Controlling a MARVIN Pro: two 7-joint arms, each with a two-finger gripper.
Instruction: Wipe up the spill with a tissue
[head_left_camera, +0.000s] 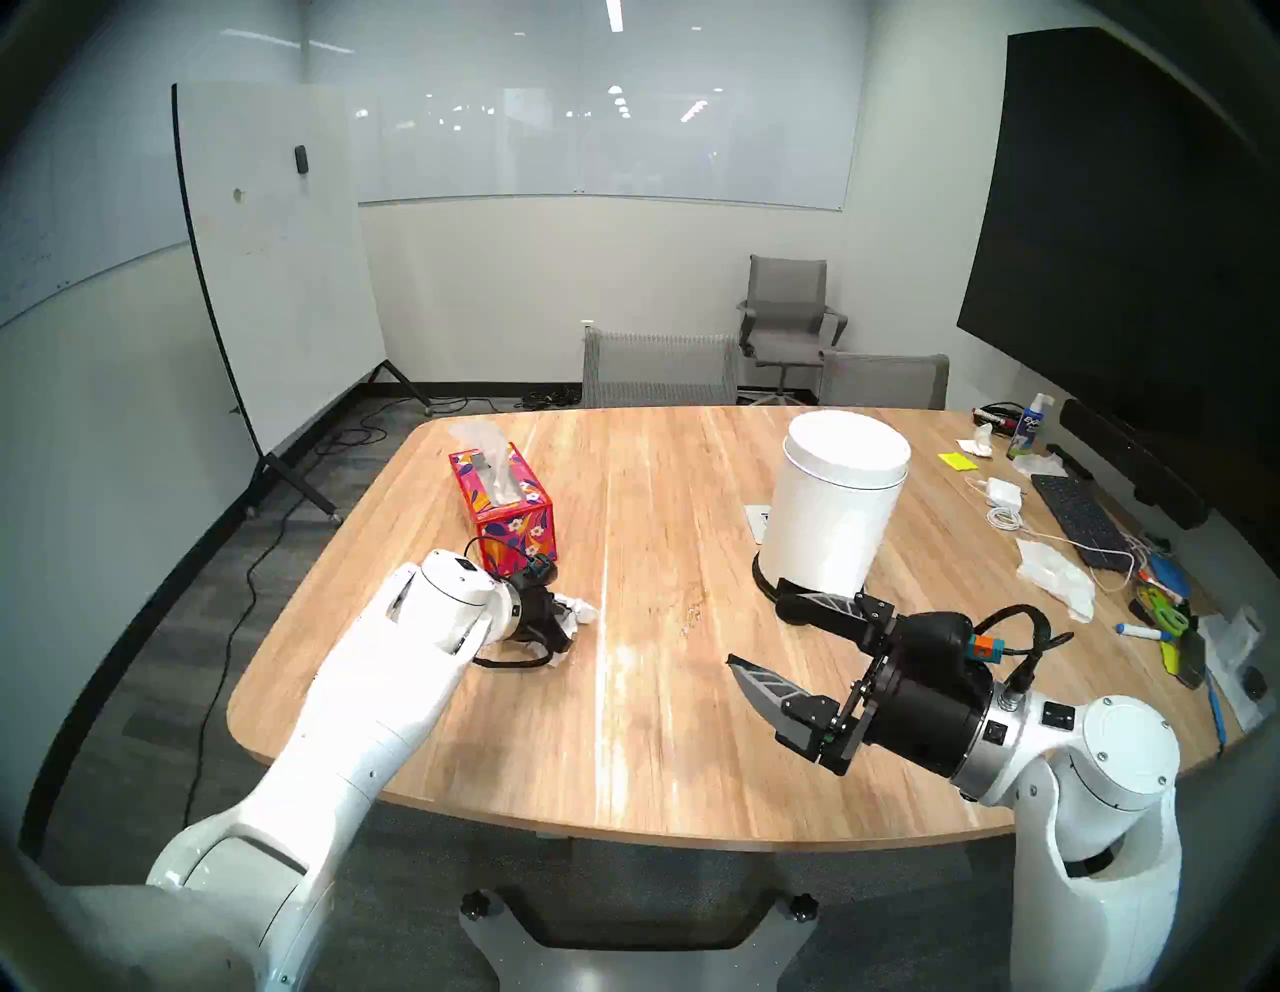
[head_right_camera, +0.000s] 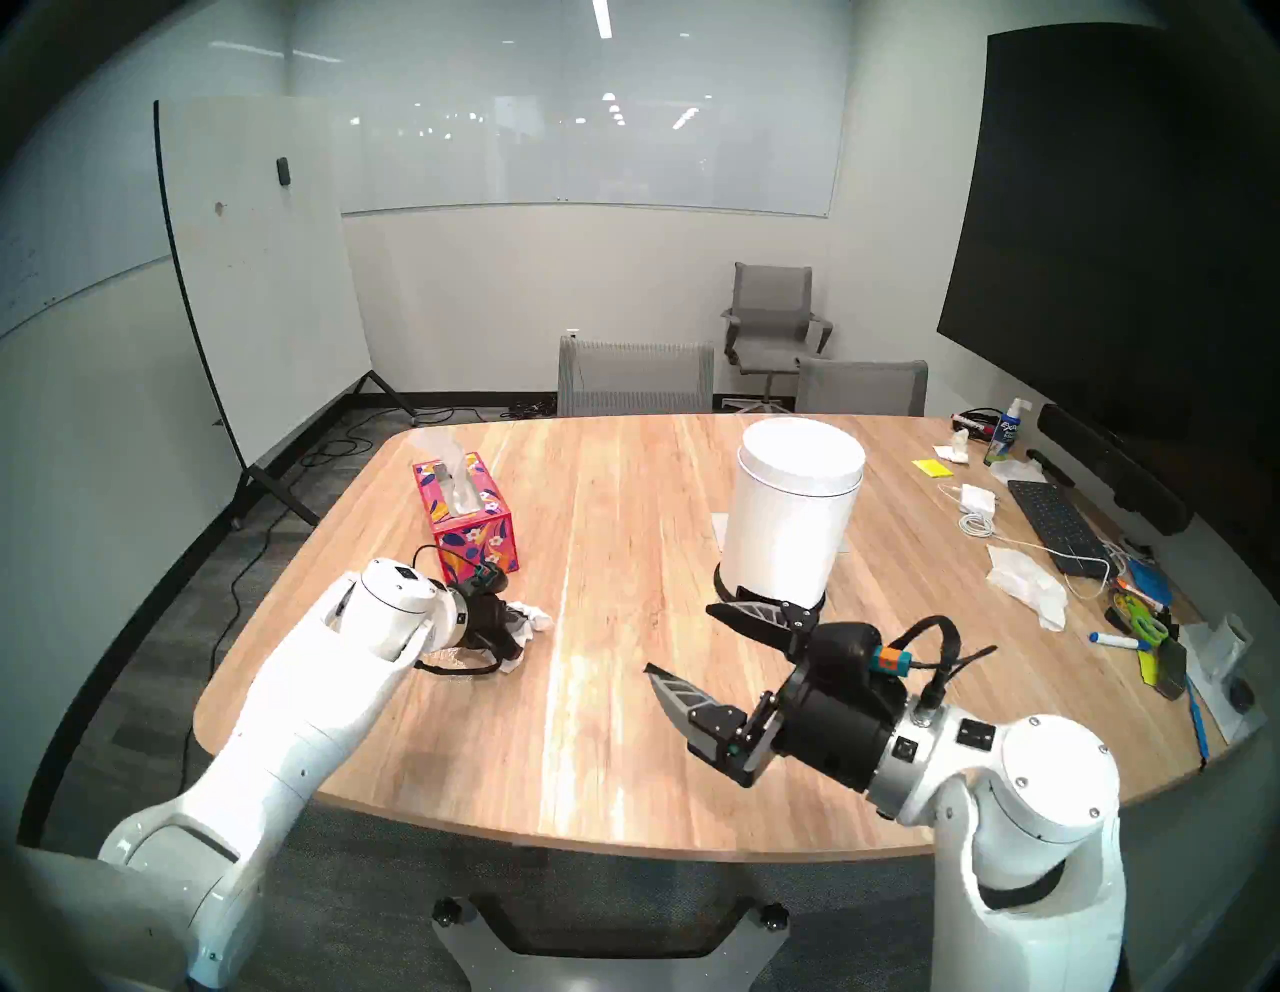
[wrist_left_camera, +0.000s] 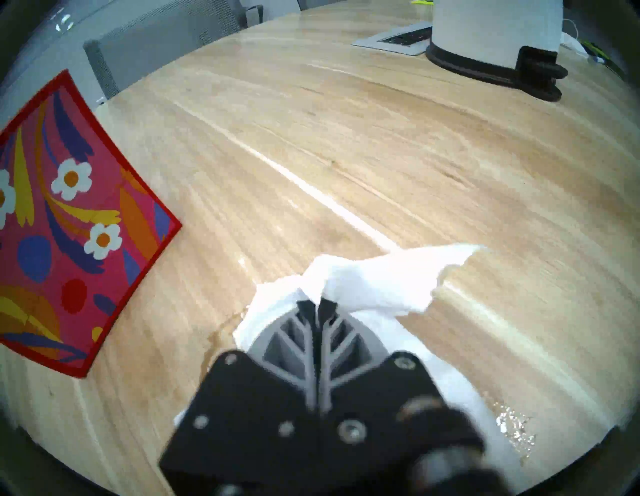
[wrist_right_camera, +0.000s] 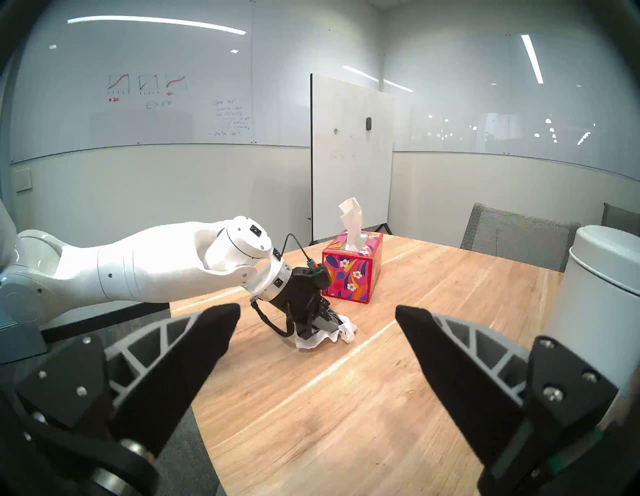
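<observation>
My left gripper (head_left_camera: 571, 613) (wrist_left_camera: 316, 304) is shut on the white tissue (head_left_camera: 585, 611) (wrist_left_camera: 381, 277) and holds it down on the wooden table (head_left_camera: 623, 727), just in front of the red floral tissue box (head_left_camera: 512, 512). The crumpled tissue (wrist_right_camera: 322, 337) spreads under and around the fingers. No dark brown spill shows. Only a thin brownish wet line (wrist_left_camera: 220, 334) runs along the tissue's left edge in the left wrist view. My right gripper (head_left_camera: 755, 630) (wrist_right_camera: 317, 310) hovers open and empty above the table's near right, in front of the white bin (head_left_camera: 831, 512).
The white lidded bin (head_right_camera: 789, 512) stands on a black base at centre right. A keyboard (head_left_camera: 1077, 512), rumpled white papers (head_left_camera: 1056, 575), cables, markers and a spray bottle crowd the right edge. Grey chairs (head_left_camera: 658, 367) stand behind the table. A pale glossy patch (wrist_left_camera: 516, 429) lies right of the tissue.
</observation>
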